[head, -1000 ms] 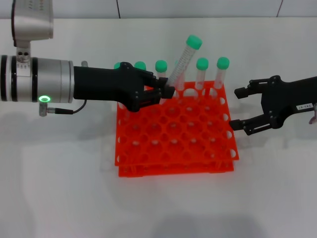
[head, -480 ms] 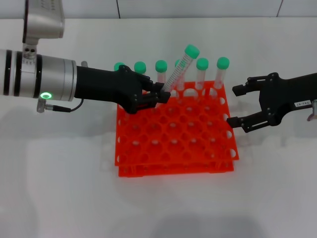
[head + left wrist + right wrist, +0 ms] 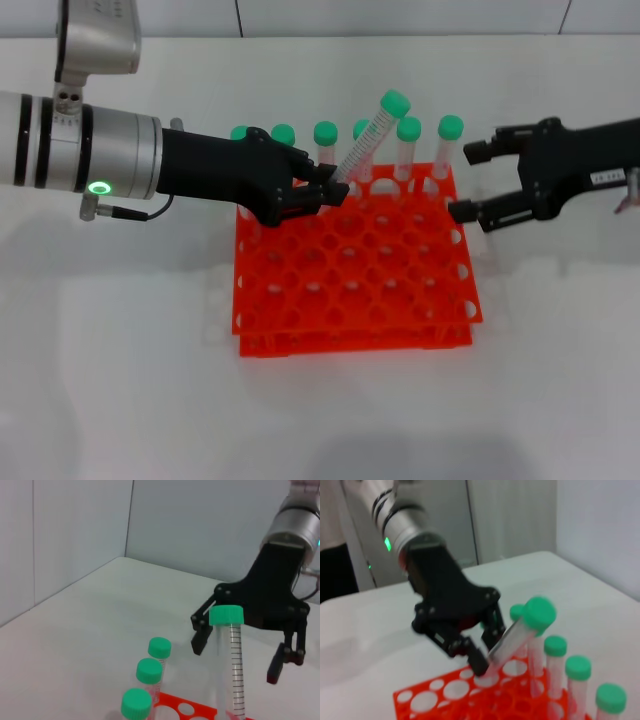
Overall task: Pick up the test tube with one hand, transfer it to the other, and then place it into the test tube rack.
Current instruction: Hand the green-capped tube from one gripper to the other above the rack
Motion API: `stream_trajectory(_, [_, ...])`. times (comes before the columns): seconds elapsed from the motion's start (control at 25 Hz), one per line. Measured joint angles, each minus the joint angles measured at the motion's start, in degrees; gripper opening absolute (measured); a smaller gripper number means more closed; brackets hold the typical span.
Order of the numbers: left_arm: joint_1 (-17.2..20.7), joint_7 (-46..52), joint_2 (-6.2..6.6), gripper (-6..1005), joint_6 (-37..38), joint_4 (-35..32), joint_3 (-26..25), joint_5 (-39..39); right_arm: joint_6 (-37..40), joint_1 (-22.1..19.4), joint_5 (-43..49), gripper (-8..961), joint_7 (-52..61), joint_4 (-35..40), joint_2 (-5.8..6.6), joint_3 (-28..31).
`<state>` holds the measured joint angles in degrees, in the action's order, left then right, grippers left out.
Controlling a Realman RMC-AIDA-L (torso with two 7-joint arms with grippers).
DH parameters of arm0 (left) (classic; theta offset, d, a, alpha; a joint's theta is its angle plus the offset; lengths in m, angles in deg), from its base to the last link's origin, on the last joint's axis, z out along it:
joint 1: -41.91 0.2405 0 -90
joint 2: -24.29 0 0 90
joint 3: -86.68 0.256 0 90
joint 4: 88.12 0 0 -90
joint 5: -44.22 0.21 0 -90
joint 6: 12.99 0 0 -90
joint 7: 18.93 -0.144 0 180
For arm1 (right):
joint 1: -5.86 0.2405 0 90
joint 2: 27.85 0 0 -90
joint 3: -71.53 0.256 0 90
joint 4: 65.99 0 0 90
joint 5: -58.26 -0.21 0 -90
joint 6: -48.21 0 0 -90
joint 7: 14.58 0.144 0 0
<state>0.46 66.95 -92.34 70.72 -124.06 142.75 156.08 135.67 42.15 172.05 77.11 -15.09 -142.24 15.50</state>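
White tabletop (image 3: 120, 380), orange test tube rack (image 3: 350, 270) centre: left hand (image 3: 325, 192) clamps tilted test tube (image 3: 368, 140); right hand (image 3: 470, 182) wide, right of frame.

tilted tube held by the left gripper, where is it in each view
Head view: the tube leans cap-up over the rack's far row, its lower end in the left gripper.
Left wrist view: the tube rises at lower centre, in front of the open right gripper.
Right wrist view: the tube slants at centre right, the left gripper at its base.
Shared landmark: the orange rack.
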Motion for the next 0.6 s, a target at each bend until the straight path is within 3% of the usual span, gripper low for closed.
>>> stream_trajectory(0.6, [-0.23,-0.86,-0.12,191,-0.34,-0.09,0.09,0.11,-1.64,1.44,-7.95,868,5.82,-0.49,-0.72,0.37])
